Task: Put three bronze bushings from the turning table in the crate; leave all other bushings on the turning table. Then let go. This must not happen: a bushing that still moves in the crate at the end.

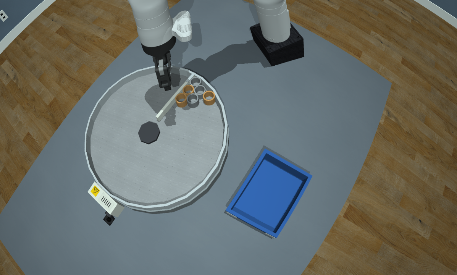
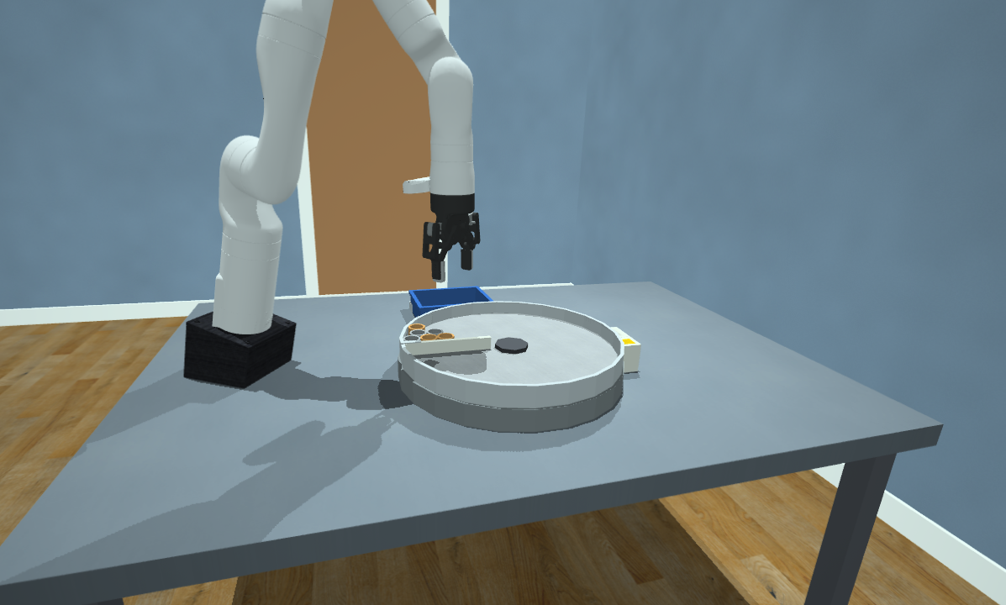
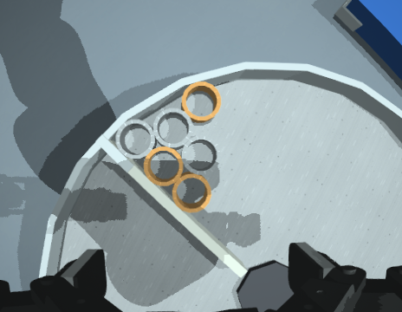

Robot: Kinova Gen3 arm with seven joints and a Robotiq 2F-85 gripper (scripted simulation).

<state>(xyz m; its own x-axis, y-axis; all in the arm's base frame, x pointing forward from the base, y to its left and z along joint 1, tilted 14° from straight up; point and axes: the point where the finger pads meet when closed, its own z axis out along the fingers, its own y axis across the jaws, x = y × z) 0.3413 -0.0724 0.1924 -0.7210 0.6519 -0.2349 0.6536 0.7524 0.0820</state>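
Three bronze bushings lie on the round turning table (image 1: 156,138), packed against a white bar (image 1: 173,97) near the rim: one (image 1: 181,99) by the bar, one (image 1: 188,89) behind it, one (image 1: 208,97) to the right. Three grey bushings (image 1: 192,99) sit among them. In the wrist view the bronze ones lie at the upper (image 3: 201,100), middle (image 3: 163,165) and lower (image 3: 192,192) part of the cluster. My gripper (image 1: 164,85) (image 2: 452,259) is open and empty, hanging well above the table, left of the bar. The blue crate (image 1: 269,192) is empty.
A black octagonal hub (image 1: 149,131) sits at the turning table's centre. A white control box (image 1: 105,201) with a yellow label is at its front rim. The arm's black base (image 1: 277,44) stands at the back of the grey table.
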